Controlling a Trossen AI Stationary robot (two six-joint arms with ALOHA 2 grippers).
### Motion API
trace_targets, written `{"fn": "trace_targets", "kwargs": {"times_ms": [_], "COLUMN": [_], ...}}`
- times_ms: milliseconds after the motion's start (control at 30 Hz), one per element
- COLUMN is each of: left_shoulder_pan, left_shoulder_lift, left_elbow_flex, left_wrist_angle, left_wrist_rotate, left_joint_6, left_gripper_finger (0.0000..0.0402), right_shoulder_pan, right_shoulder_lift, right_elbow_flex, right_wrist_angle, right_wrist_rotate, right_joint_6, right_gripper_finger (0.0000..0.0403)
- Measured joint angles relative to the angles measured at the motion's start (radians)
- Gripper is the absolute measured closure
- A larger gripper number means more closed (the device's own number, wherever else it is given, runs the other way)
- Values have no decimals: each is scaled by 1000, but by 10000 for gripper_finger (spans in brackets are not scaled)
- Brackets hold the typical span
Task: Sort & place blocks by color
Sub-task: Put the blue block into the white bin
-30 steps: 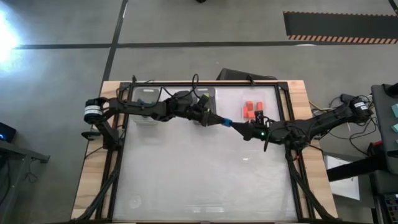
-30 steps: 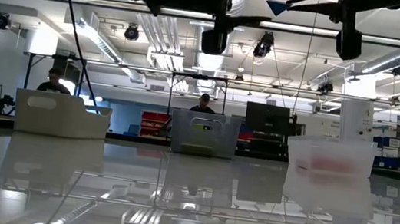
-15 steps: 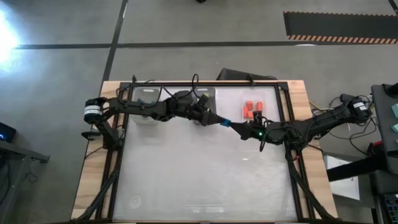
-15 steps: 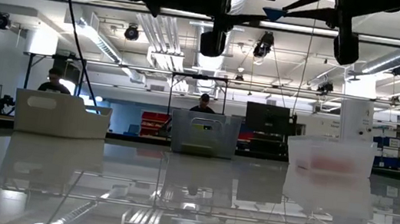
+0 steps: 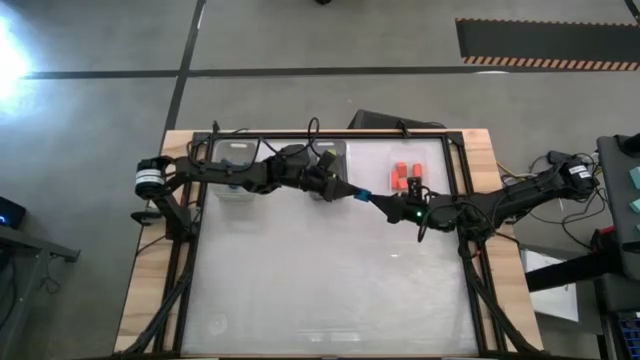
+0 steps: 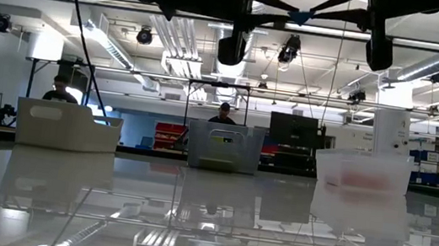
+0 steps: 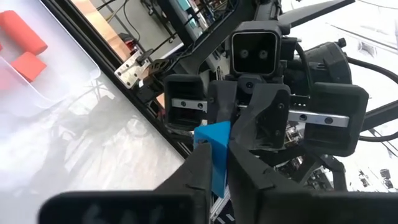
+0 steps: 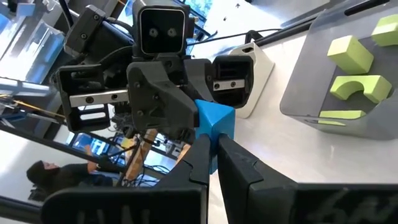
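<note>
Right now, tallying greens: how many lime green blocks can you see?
4, all in the grey bin: two top blocks, arched block, flat block. Others may be hidden.

One camera hangs overhead, looking straight down on the whole table [image 5: 330, 290] and both arms. Another sits at tabletop level, looking flat across the shiny surface into the workshop beyond. Each wrist camera looks close along its own fingers, squarely at the opposite arm's camera. All four share the blue block [image 7: 213, 144] between them.
</note>
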Motion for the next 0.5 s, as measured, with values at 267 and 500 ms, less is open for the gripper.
{"fn": "trace_targets", "kwargs": {"times_ms": [267,500], "left_shoulder_pan": [1,1], "left_shoulder_lift": [0,0], "left_elbow_flex": [0,2], "left_wrist_angle": [5,11], "left_wrist_rotate": [1,10], "left_joint_6": [14,14], "left_gripper_finger": [396,401], "right_shoulder_pan": [0,-7], "right_shoulder_lift": [0,0], "right_elbow_flex": [0,0], "right_wrist_angle": [0,2], "right_wrist_rotate": [5,6], "right_joint_6": [-19,-19], "right_gripper_finger": [390,331]}}
